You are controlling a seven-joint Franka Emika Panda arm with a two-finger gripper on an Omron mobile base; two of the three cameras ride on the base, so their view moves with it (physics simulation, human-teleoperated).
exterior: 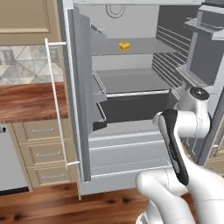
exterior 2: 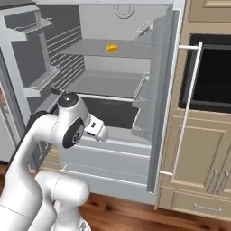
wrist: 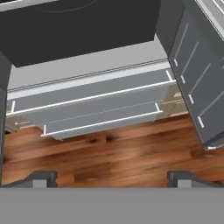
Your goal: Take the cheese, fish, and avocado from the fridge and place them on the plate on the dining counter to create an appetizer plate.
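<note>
Left base view showed the cheese [exterior: 124,45], one small yellow-orange wedge, sitting alone on an upper shelf [exterior: 144,47] deep inside the fridge [exterior: 83,109], towards the middle of that shelf; the right base view showed the same single wedge [exterior 2: 112,48] at about the same height. It rested flat and untouched, well above and beyond the robot arm [exterior: 175,131], which suggested that picking had not yet begun. No fish or avocado could be made out on any shelf in these pictures. Both fridge doors stood swung wide, presumably so that the arm could reach in, and each door carried one thin white bar handle [exterior: 56,105], two in all. Inside, three grey shelf levels could be counted, with two pull-out drawers [wrist: 94,103] stacked below them. The arm was folded low in front of those drawers, its hand tipped downward. Hand view looked along the pincer [wrist: 111,178] at the drawer fronts and the brown wooden floor [wrist: 109,153]; the two dark finger tips [wrist: 39,178] stood far apart at either side, so the pincer was spread wide and held nothing. Farther out, a wood-topped bench [exterior: 30,100] with beige drawers sat left of the fridge, and a beige cabinet [exterior 2: 203,149] with a black microwave [exterior 2: 212,72] stood on its right.
</note>
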